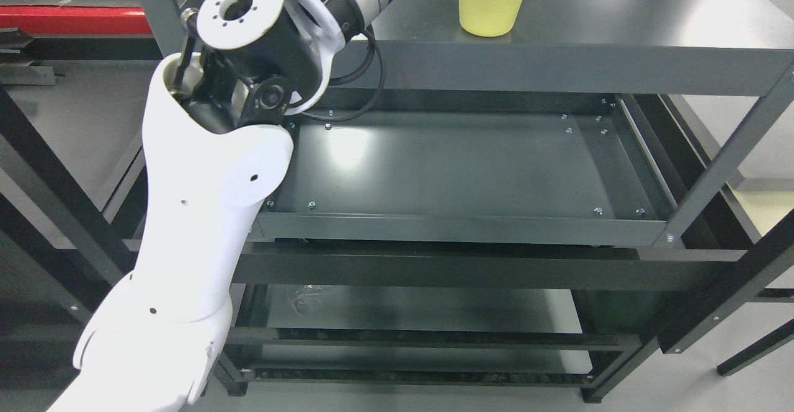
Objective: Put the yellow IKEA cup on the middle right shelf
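— Standing upright on the top shelf (620,21), at the upper edge of the view, is the yellow cup (490,2): smooth, matte plastic, tapering toward its rounded base (its rim is cut off by the frame).

— And the arm?

— The left arm (205,213) comes up from the lower left, a glossy white shell with small dark holes, bending at a black elbow joint (267,71) capped by a white round disc with a ring of bolt holes. From there a silver, ribbed metal segment runs up and out of the picture, just left of the cup. A black cable (366,83) loops under the joint.

— Is the hand holding anything?

— Neither hand is in view, so I cannot tell whether its fingers are clenched or released. Nothing touches the cup where it shows.

— What about the shelving?

— Dark grey painted metal, flat panels with raised lips and angled corner posts, fixed by small silver bolts. The shelf below (446,164) is a shallow rectangular tray, faintly glossy, with a pale glare patch near its left rear. Lower still, another shelf (428,309) shows a crumpled bit of clear plastic film (304,297) at its left. The floor (701,375) is pale grey and smooth.
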You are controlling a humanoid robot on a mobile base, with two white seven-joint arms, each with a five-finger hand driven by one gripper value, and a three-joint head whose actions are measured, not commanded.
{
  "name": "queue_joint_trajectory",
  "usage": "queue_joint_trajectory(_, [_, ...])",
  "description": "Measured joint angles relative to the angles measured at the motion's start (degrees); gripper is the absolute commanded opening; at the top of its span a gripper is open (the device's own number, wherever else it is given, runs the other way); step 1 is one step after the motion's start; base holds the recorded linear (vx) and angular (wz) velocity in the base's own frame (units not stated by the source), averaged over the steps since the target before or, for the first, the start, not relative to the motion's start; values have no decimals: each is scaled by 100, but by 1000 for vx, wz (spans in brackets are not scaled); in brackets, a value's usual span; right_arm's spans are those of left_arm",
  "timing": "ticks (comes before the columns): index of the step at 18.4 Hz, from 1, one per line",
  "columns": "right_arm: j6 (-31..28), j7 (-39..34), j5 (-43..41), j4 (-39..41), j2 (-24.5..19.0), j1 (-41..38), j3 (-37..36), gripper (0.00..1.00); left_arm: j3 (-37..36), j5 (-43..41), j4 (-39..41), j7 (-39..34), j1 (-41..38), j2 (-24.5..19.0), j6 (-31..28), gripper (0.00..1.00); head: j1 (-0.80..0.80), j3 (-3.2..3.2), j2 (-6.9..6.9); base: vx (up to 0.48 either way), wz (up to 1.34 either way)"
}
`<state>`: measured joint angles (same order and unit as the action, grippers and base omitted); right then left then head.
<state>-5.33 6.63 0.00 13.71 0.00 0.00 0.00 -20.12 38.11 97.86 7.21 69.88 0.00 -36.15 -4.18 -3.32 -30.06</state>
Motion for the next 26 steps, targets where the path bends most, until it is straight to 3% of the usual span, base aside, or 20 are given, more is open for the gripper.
queue_joint_trajectory(6, [0,0,0,0,0,0,0,99,1,30,99,2816,-340,0,-354,99,0,0,0,0,0])
queue_joint_trajectory(11, [0,0,0,0,0,0,0,99,-403,39,126,3893,-873,0,-445,99,0,0,0,0,0])
queue_joint_trajectory(14, [0,0,0,0,0,0,0,99,-705,-104,58,3867,-1364,0,-432,99,0,0,0,0,0])
queue_joint_trajectory(16, [0,0,0,0,0,0,0,99,-858,-385,-30,3468,-1732,0,-121,99,0,0,0,0,0])
queue_joint_trajectory(21, [0,0,0,0,0,0,0,99,-1001,-1359,-325,2240,-2714,0,1286,99,0,0,0,0,0])
queue_joint_trajectory(26, [0,0,0,0,0,0,0,99,-628,-2340,-548,1377,-3451,0,2517,98,0,0,0,0,0])
